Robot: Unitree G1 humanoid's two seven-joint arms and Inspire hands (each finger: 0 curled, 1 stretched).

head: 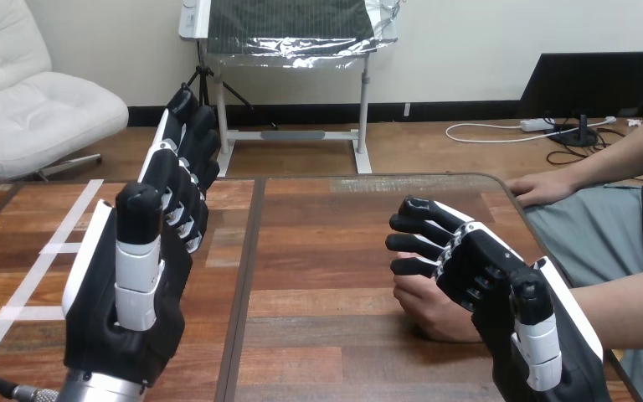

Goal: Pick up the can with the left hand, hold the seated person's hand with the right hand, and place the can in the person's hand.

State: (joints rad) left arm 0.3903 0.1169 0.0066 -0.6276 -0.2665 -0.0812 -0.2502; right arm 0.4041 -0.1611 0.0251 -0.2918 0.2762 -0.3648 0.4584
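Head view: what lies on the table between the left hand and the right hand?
In the head view, just bare table between the left hand and the right hand, with a dark seam running down it.

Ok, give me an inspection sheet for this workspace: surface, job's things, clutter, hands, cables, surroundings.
Surface: wooden table, white tape at its left.
Job's things: person's hand on the table, under the right hand.
Clutter: nothing seen.
Hands: left hand raised, open, holding nothing; right hand over the person's hand, grip unclear.
Cables: a black one by the left arm; white and black ones on the floor near the monitor.
Surroundings: person's other hand rests at the table's far right edge.
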